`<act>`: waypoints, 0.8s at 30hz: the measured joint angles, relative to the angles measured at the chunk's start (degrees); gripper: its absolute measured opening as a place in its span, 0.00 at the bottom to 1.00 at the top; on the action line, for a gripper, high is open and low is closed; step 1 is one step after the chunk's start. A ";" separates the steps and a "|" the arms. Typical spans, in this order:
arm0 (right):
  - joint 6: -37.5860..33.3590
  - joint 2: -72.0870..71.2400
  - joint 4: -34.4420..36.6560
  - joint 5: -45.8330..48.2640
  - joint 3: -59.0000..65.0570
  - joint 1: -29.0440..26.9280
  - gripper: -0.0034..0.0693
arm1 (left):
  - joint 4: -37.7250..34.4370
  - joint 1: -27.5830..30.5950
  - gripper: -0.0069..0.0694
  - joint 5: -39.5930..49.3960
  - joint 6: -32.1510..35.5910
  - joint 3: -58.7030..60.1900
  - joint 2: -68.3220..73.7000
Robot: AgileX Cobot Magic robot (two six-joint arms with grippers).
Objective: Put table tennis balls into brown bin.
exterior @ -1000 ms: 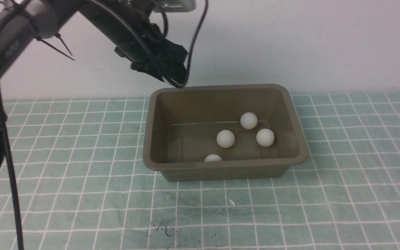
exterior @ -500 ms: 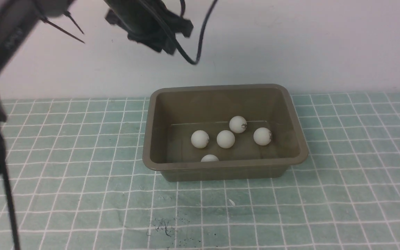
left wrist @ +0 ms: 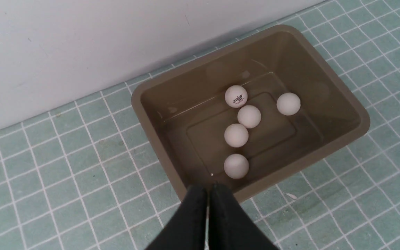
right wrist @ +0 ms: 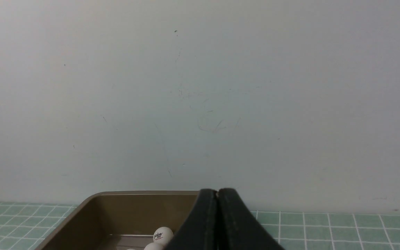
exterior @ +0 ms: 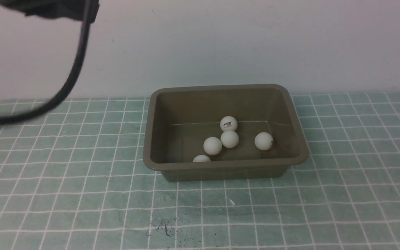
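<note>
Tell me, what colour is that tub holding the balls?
Olive-brown, with glossy inner walls. The brown bin shows best in the left wrist view.

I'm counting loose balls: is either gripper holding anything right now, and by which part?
Nothing is held. The left gripper and right gripper are both shut and empty; all five balls lie in the bin.

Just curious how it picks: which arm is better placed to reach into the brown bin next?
Probably left. Its wrist view looks down into the brown bin, shut jaws near its rim; the right's faces the wall. All five table tennis balls are already in, though.
</note>
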 joint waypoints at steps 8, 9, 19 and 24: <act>0.05 0.00 0.00 0.00 0.00 0.00 0.03 | 0.00 0.00 0.08 -15.67 0.41 25.70 -14.59; 0.05 0.00 0.00 0.00 0.00 0.00 0.03 | 0.00 0.00 0.08 -18.53 0.41 31.06 -17.50; 0.05 0.00 0.00 0.00 0.00 0.00 0.03 | -2.76 0.00 0.08 -20.44 0.41 44.61 -30.04; 0.05 0.00 0.00 0.00 0.00 0.00 0.03 | -2.76 0.00 0.08 -16.85 0.41 44.90 -32.56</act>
